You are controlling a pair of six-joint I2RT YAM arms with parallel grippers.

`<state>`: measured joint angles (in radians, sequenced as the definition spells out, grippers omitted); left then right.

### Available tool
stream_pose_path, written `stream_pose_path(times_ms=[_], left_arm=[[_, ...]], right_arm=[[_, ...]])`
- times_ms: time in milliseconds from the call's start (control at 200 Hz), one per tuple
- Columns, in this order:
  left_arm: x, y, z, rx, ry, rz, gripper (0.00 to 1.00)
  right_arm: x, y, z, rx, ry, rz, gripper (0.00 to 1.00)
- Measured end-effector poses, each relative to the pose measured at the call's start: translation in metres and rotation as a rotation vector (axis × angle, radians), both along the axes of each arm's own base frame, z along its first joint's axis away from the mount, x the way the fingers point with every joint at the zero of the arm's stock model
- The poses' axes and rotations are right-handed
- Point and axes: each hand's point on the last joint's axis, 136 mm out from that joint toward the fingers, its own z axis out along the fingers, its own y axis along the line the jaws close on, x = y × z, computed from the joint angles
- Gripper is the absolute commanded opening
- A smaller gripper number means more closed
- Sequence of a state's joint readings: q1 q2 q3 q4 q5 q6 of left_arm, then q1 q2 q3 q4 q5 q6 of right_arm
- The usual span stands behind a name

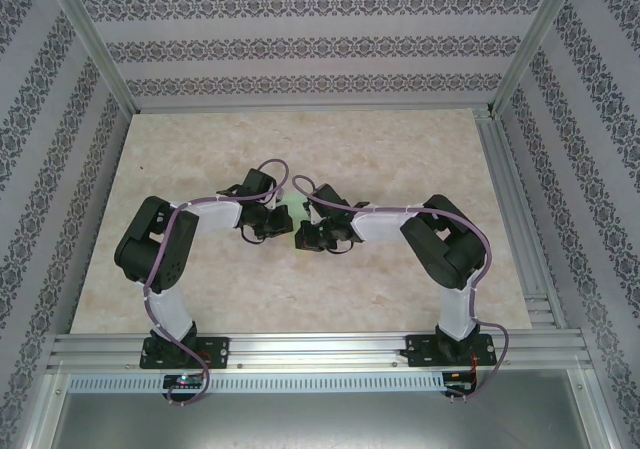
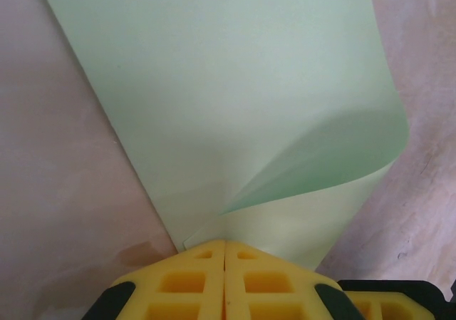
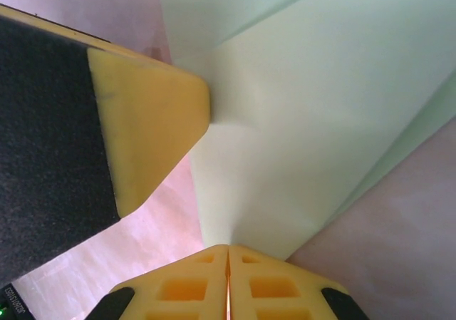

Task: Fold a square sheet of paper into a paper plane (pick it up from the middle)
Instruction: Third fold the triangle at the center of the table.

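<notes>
The square sheet of paper (image 1: 293,207) is pale green and lies between my two grippers on the middle of the table. In the left wrist view the sheet (image 2: 235,85) spreads away from my left gripper (image 2: 225,243), which is shut on its near corner; a flap curls over on the right. My right gripper (image 3: 228,247) is shut on another edge of the sheet (image 3: 320,120), with a left finger (image 3: 153,120) touching the paper close by. From above, the left gripper (image 1: 282,223) and right gripper (image 1: 300,233) nearly meet. The paper plane is not finished yet.
The beige marbled table (image 1: 400,269) spreads on all sides of the arms. Patterned walls and aluminium rails (image 1: 520,259) border it. Both arms bend inward, elbows out toward the table's sides.
</notes>
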<state>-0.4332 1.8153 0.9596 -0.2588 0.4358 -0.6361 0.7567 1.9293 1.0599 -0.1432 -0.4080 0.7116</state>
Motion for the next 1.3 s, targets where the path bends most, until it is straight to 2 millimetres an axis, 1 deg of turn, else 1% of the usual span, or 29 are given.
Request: stream_pose_path(times_ms=[80, 195, 310, 390, 490, 719, 814, 934, 1054, 1124, 1234, 1299], left_arm=[[0.000, 0.000, 0.000, 0.000, 0.000, 0.000, 0.08], [0.000, 0.000, 0.000, 0.000, -0.001, 0.000, 0.08], [0.000, 0.000, 0.000, 0.000, 0.000, 0.000, 0.08], [0.000, 0.000, 0.000, 0.000, 0.000, 0.000, 0.08], [0.000, 0.000, 0.000, 0.000, 0.000, 0.000, 0.08], [0.001, 0.000, 0.000, 0.001, -0.001, -0.002, 0.08], [0.001, -0.001, 0.000, 0.001, 0.000, -0.002, 0.08], [0.001, -0.001, 0.000, 0.002, 0.002, -0.002, 0.08], [0.001, -0.001, 0.000, 0.002, 0.002, -0.002, 0.08], [0.001, -0.001, 0.000, 0.002, 0.002, -0.002, 0.08], [0.001, -0.001, 0.000, 0.002, 0.001, -0.002, 0.08], [0.001, -0.001, 0.000, 0.002, 0.001, -0.002, 0.08]], right_arm=[[0.003, 0.000, 0.003, -0.002, -0.010, -0.004, 0.09], [0.013, -0.001, 0.010, -0.009, -0.033, -0.018, 0.09], [0.021, -0.003, 0.014, -0.022, -0.057, -0.022, 0.08], [0.023, -0.005, 0.009, -0.045, -0.057, -0.028, 0.08], [0.021, -0.009, -0.003, -0.077, -0.036, -0.032, 0.08], [0.026, -0.012, -0.001, -0.086, -0.034, -0.045, 0.08], [0.031, -0.015, 0.004, -0.080, -0.041, -0.058, 0.08], [0.043, -0.021, 0.012, -0.067, -0.055, -0.086, 0.08], [0.051, -0.024, 0.014, -0.063, -0.061, -0.103, 0.08], [0.053, -0.026, 0.011, -0.069, -0.059, -0.109, 0.08], [0.053, -0.028, 0.000, -0.093, -0.046, -0.113, 0.08], [0.054, -0.028, 0.000, -0.100, -0.043, -0.114, 0.08]])
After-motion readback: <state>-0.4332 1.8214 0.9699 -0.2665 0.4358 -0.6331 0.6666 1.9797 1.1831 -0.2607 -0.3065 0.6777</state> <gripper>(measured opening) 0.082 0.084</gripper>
